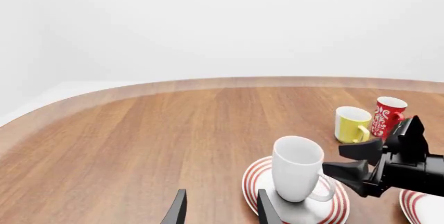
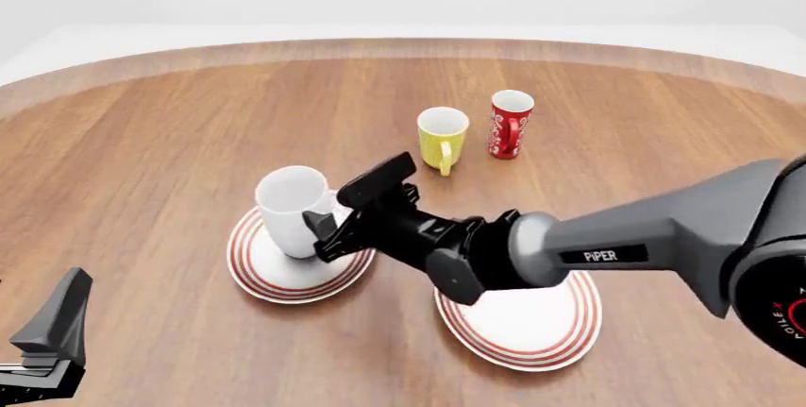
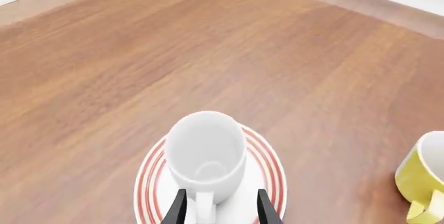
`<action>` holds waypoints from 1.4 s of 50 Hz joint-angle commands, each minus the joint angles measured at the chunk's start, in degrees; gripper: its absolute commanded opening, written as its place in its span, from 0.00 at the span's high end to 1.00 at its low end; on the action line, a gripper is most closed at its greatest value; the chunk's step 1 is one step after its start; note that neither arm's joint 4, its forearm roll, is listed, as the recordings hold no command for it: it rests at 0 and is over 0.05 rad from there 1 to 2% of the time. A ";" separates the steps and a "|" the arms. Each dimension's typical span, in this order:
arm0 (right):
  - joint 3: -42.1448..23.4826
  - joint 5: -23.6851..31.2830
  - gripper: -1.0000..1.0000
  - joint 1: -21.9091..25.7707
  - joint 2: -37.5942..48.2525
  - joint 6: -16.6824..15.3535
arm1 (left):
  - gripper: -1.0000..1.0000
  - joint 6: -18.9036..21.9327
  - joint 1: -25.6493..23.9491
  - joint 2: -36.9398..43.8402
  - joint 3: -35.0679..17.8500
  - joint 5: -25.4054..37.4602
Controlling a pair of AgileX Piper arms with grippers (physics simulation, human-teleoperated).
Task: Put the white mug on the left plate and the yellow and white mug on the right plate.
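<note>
White mug [image 2: 293,197]: upright on the left plate [image 2: 271,275]
Right gripper [image 2: 340,213]: fingers spread either side of its handle, not clamping
Yellow and white mug [image 2: 443,135]: on the table beside the red patterned cup [image 2: 509,124]
Right plate [image 2: 535,327]: bare
Left gripper [image 1: 218,211]: parted, holding nothing

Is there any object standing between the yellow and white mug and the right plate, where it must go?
Nothing rests on the table between the yellow and white mug and the right plate. However, the right arm crosses above that stretch, its right end effector open around the handle of the white mug, which stands on the left plate.
</note>
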 commanded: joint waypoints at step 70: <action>6.78 0.27 0.00 -18.46 -23.18 -1.16 | 0.00 0.00 0.00 0.00 0.00 0.00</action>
